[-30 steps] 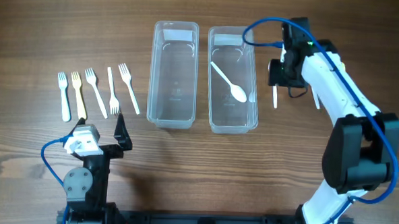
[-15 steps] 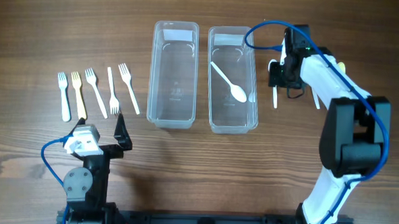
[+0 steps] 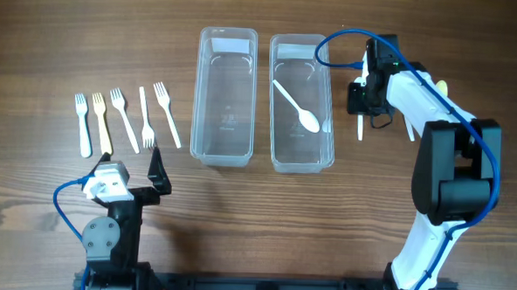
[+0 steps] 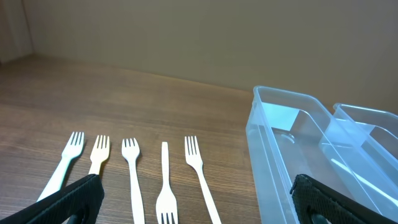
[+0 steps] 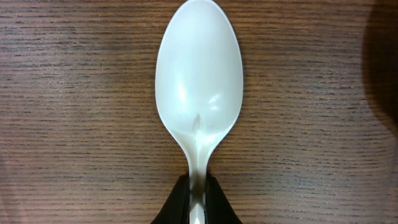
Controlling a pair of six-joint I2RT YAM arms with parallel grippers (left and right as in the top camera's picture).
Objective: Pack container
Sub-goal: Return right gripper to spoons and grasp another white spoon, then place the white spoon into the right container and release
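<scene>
A spoon [image 5: 199,81] is gripped by the handle in the right claw [image 5: 198,198], just beside the right container [image 3: 332,122] on the worktop [image 3: 238,214]; the left claw [image 4: 199,202] is held open near the forks [image 3: 126,122].

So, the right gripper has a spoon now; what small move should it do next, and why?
Probably carry the held spoon left, over the right container. The right gripper is shut on its handle, beside that container, where a second spoon already lies.
</scene>
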